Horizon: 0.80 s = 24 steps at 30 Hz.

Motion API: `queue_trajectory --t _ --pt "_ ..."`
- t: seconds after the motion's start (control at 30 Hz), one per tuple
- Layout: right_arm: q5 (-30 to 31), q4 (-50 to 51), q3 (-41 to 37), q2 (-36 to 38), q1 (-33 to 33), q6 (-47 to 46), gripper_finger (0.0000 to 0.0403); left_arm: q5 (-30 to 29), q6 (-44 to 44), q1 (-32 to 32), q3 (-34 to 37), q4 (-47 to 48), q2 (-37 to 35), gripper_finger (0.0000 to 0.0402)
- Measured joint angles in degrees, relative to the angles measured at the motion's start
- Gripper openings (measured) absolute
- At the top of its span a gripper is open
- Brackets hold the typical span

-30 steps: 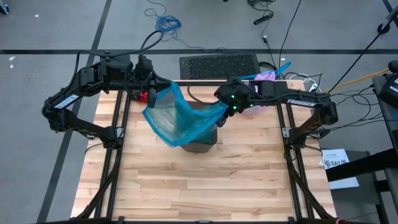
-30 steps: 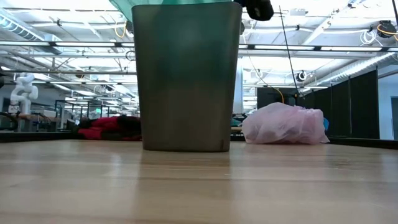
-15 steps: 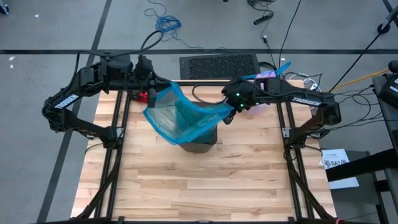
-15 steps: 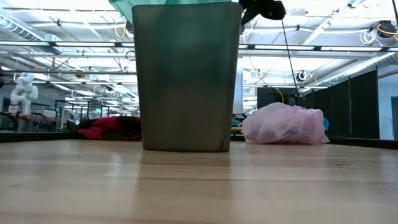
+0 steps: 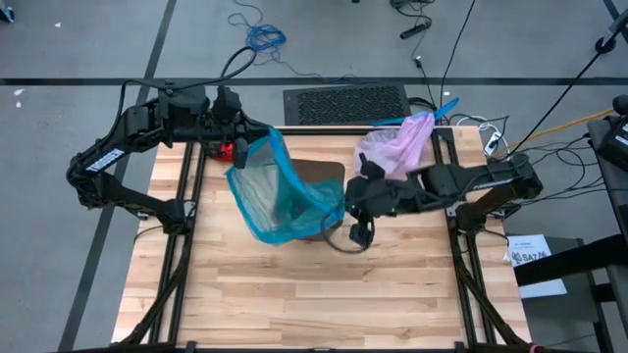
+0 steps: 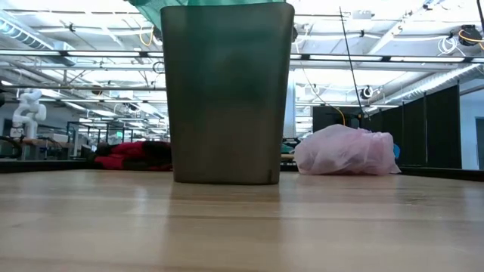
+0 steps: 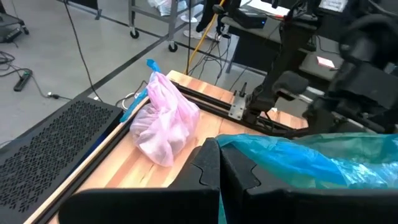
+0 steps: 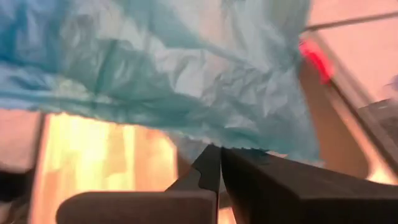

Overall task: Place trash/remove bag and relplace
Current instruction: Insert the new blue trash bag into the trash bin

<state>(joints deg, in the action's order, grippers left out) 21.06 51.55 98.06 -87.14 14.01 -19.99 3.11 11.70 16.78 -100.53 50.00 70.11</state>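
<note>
A teal-green plastic bag [image 5: 280, 196] hangs over the dark bin [image 6: 227, 91], which stands on its base mid-table. My left gripper [image 7: 217, 177] is shut on the bag at the bin's far left. My right gripper [image 5: 345, 206] is shut at the bin's right side, its tips at the teal bag's edge [image 8: 214, 144]. The pale pink bag [image 5: 397, 147], bunched and filled, lies on the table at the far right. The trash is hidden from view. My left gripper pinches the teal bag's upper edge [image 7: 239, 149] between its two fingers, coming from the table's left and slanting slightly down. The plastic runs away from the fingers toward the bin, clear of the table. My right gripper's tips reach the bag's edge; whether they pinch it I cannot tell.
A red glove [image 5: 228, 152] lies by the table's far left edge under my left gripper. Black frame rails [image 5: 186, 211] run along both table sides. Bare wood [image 5: 314, 294] stretches from the bin to the near edge.
My right gripper has swung from the bin's far right toward the near edge along the bin's right side, rolling as it went. The teal bag's right corner, drawn out taut toward the right before, has slackened and sunk; the part at my left gripper stayed put.
</note>
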Motion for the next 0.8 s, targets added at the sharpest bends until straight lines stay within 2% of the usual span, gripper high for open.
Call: queue_trajectory --t 0.13,0.3,0.47,0.7,0.8 --pt "7.43 -2.15 0.02 -2.42 3.02 -0.06 0.0002 -0.10 0.02 0.56 0.00 0.00 0.00 0.0000" --pt "6.30 -11.97 0.00 -6.49 3.74 4.82 0.0001 -0.19 0.94 1.47 -0.01 -0.19 0.24 0.0000" --pt "-0.81 -16.72 0.02 -8.48 -1.43 11.77 0.0000 0.17 1.55 1.59 -0.04 -0.69 1.13 0.0000" --pt "-11.92 -15.49 0.00 -13.54 -10.22 12.75 0.0000 2.50 1.57 1.59 -0.04 -2.16 1.42 0.0000" --pt "-13.59 -12.93 0.00 -14.99 -13.21 11.63 0.0000 2.63 1.64 1.59 -0.04 -2.14 1.42 0.0000"
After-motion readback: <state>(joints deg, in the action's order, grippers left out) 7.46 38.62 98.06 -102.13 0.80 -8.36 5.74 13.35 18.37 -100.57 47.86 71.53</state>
